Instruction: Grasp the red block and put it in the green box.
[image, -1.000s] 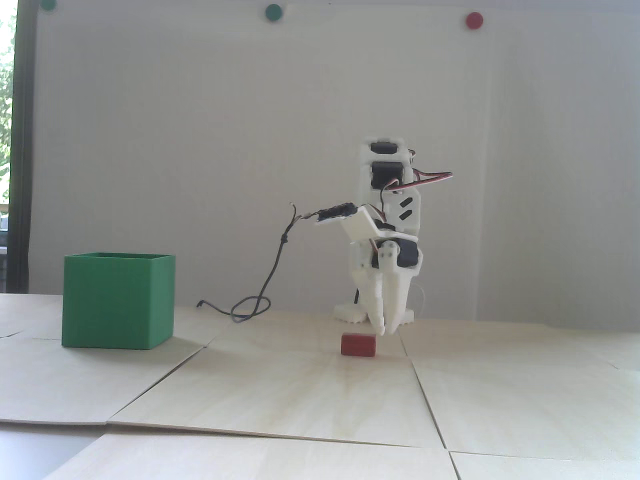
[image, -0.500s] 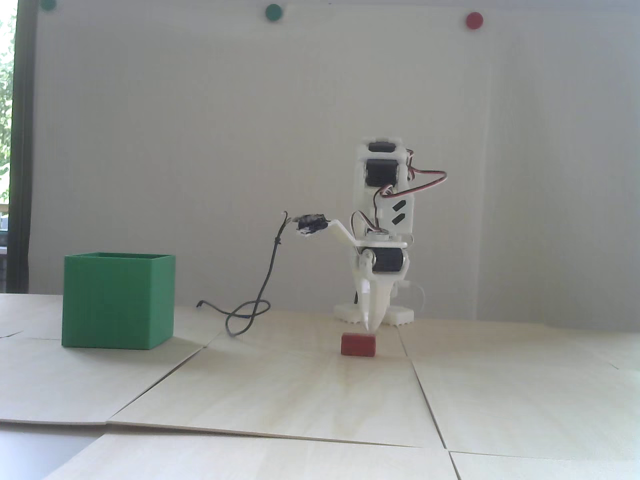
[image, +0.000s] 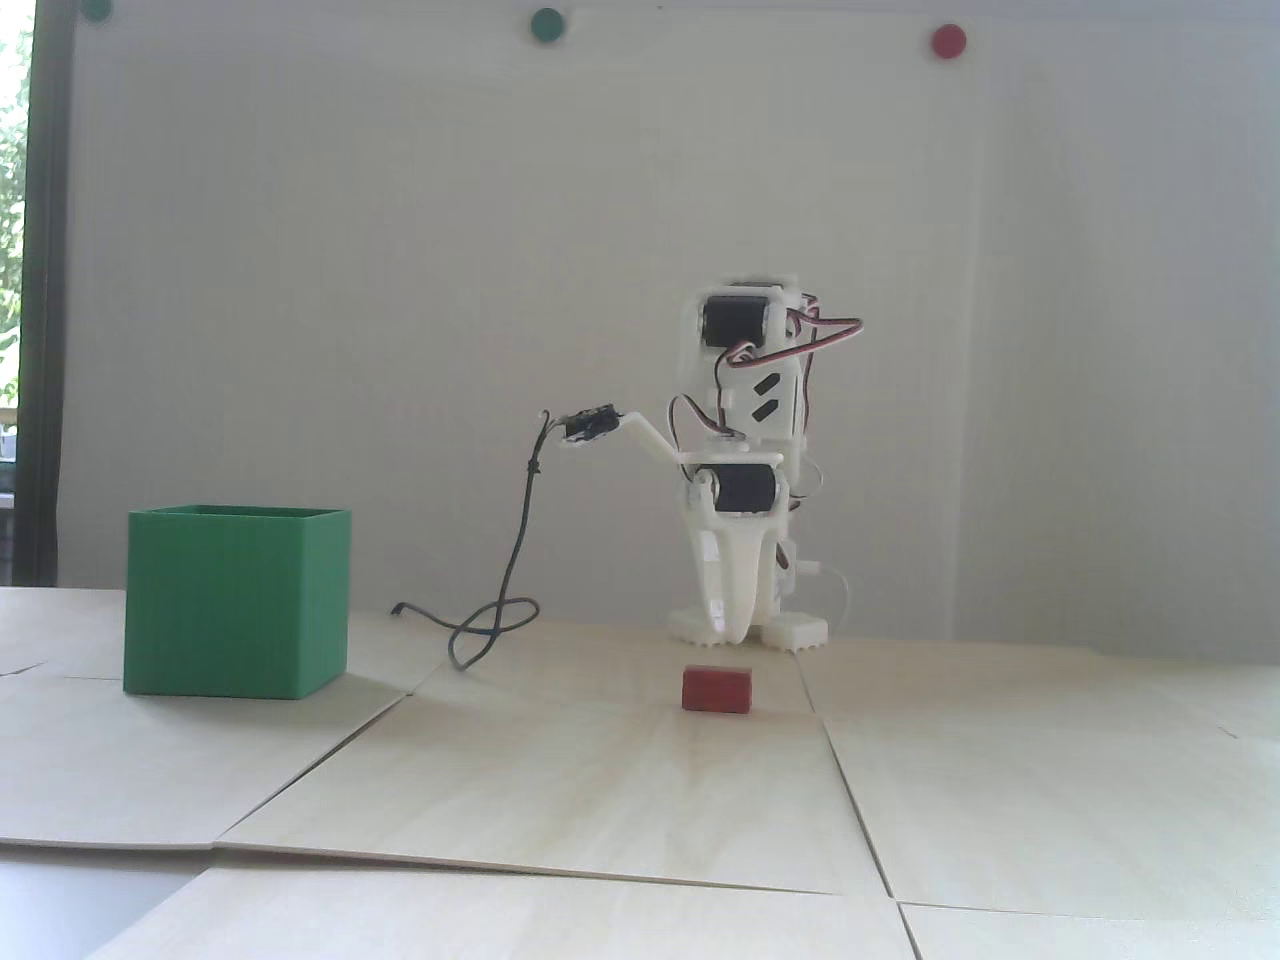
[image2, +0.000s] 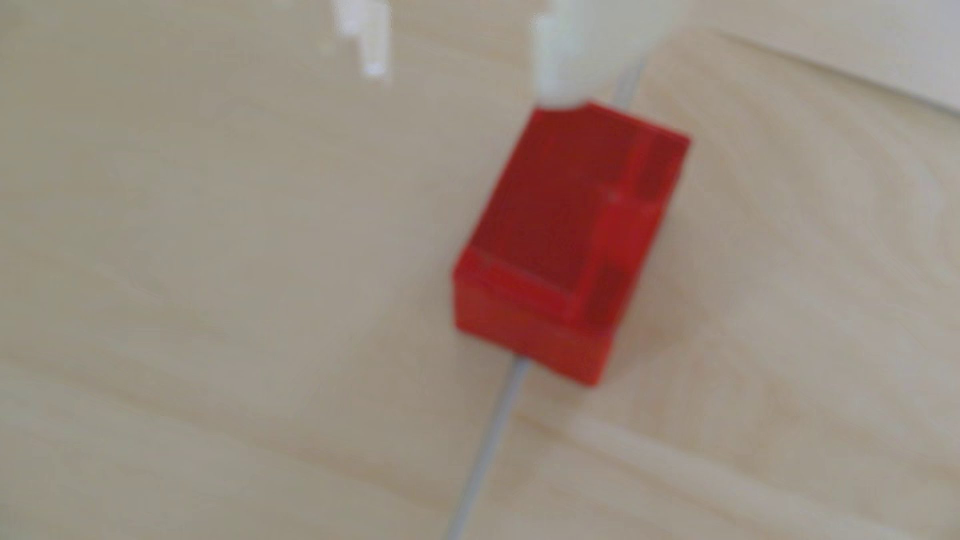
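A: Fixed view first. Where is the red block (image: 716, 690)?

B: It lies on the pale desk (image: 560, 780), on a seam between 2 panels, near the middle. Nothing touches it. The white arm (image: 745, 440) stands behind it, and the gripper (image: 727, 632) hangs point-down above and behind the block, clear of it.

A: And the green box (image: 236, 600)?

B: Well apart, far to the left in that view, upright with its open top up. Bare desk lies between box and block — only a dark cable (image: 500, 600) loops down onto the surface behind that stretch.

A: Can you read the gripper from there?

B: Not well. Its fingers overlap from this angle.

A: Edges?

B: The desk's near left corner falls away at the bottom, and its panels meet in raised seams across the front.

A: Now the wrist view.

B: Blurred throughout. The red block (image2: 566, 239) sits right of centre on the desk (image2: 208, 311). 2 white fingertips (image2: 553, 78) enter from the top edge, both cut off by the frame, with a small gap between them — the gripper (image2: 462, 78) is slightly open and empty. The right tip overlaps the block's upper corner; whether it touches I cannot tell. The left tip is above bare desk.
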